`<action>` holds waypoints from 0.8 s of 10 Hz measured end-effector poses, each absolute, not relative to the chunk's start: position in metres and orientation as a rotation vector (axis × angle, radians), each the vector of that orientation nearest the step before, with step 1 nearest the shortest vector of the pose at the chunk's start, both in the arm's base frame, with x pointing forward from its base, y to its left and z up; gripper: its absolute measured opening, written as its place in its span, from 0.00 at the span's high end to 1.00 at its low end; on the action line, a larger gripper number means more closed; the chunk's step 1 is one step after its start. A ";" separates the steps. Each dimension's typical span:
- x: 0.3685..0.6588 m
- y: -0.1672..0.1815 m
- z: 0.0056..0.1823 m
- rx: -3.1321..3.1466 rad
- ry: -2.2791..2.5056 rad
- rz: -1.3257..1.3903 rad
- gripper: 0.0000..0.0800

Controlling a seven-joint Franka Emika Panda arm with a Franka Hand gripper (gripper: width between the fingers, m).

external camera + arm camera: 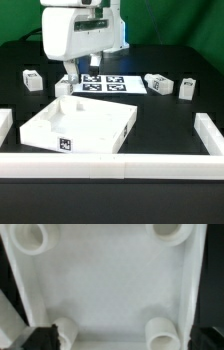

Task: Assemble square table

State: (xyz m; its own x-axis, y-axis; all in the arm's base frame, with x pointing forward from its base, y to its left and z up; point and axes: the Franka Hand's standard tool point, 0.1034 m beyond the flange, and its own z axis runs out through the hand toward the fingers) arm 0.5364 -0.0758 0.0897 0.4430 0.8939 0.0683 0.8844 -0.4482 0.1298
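Black surface (170,115), white square tabletop (90,122), gripper (68,82) above its far rim, open

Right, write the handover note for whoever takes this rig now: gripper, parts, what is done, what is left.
Gripper: open, holding nothing, above the far corner of the tray on the exterior view's left.
Tabletop: flat on the table, rim up; the wrist view shows all four sockets empty.
Legs: four in view, loose on the table, two on the exterior view's left, two on its right, past the marker board.
Done: no leg fitted.
Left: every leg.
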 end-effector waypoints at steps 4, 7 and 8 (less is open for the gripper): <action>0.531 -0.055 0.076 2.601 1.587 0.229 0.19; 0.517 -0.046 0.038 2.609 1.612 0.211 0.19; 0.516 -0.042 0.026 2.615 1.621 0.205 0.19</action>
